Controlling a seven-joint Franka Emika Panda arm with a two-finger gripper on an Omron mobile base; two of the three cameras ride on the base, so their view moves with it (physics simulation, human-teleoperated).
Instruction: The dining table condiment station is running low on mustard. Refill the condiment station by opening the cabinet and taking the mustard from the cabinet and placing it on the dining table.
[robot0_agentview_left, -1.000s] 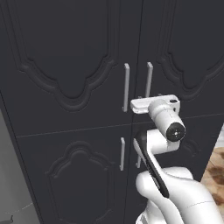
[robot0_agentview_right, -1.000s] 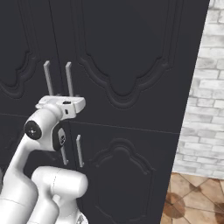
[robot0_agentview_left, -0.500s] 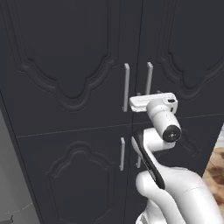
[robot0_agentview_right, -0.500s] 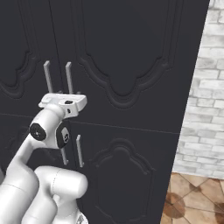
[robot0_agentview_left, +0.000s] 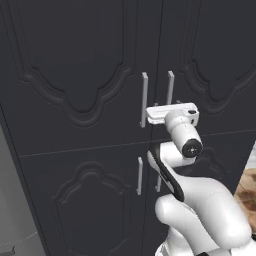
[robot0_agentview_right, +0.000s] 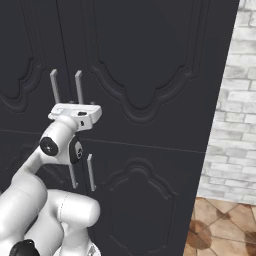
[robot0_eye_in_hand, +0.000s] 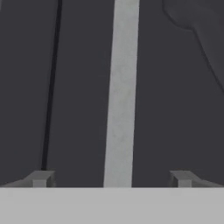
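Observation:
The charcoal cabinet stands with its ornate doors shut, so the mustard is hidden. The dining table is out of view. My gripper is at the upper pair of silver bar handles, up against the right door's handle. Seen from the right base, my gripper sits at the lower ends of the upper handles. In the hand view the gripper is open, with the silver handle between its two fingertips, touching neither. The door seam runs left of the handle.
A second pair of short handles sits on the lower doors, partly behind my arm. A white brick wall and a brown tiled floor lie right of the cabinet. A plain grey surface borders it on the left.
The hand has moved a little up and in toward the doors, closer to the upper handles. The doors have not moved.

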